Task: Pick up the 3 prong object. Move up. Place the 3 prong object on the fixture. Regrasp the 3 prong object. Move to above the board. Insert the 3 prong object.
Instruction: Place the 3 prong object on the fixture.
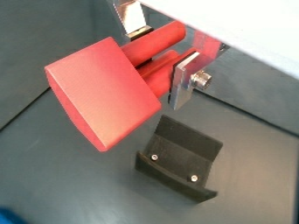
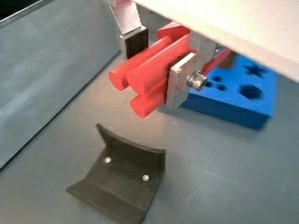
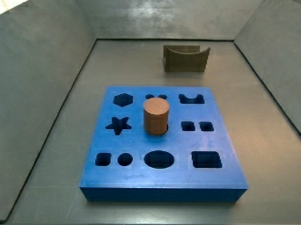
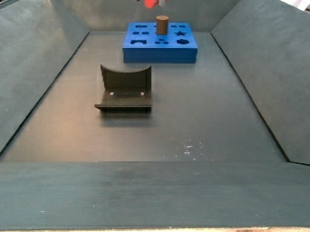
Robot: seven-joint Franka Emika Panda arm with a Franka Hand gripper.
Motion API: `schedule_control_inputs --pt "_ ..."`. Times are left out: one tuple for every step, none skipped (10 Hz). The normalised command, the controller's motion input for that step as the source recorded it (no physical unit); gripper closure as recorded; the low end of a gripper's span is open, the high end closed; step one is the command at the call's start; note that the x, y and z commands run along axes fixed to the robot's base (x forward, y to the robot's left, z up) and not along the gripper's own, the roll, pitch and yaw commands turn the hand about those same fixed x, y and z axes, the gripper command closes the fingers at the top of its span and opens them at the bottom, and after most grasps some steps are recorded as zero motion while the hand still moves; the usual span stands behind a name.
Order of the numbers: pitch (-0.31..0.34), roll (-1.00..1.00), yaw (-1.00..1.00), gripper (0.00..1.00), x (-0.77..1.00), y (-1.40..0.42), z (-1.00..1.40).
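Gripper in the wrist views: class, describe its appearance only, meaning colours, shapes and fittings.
In both wrist views the gripper has flat silver plate fingers with dark pads. A round silver bolt sticks out from one finger's outer face. A white housing sits above it. No cables or markings are visible.

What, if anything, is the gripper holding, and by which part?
The gripper, above the fixture, holds the 3 prong object; its fingers clamp the prong end, leaving the flat block end free.

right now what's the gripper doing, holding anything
Gripper: shut on the 3 prong object, held in the air above the fixture.
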Motion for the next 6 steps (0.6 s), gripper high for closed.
schedule_control_inputs --pt "0.271 -1.00 0.70 1.00 0.81 0.91 -0.62" --pt "0.248 -1.00 0.57 1.00 0.74 0.88 -0.61" --pt "0.233 -1.00 0.45 1.00 0.68 0.70 -0.39" --pt "0.239 -1.00 0.41 1.00 0.64 0.59 -0.26" --pt "0.306 -1.00 0.32 1.00 0.50 0.30 -0.07" --pt "0.335 -1.00 0.28 1.00 0.45 0.19 -0.04"
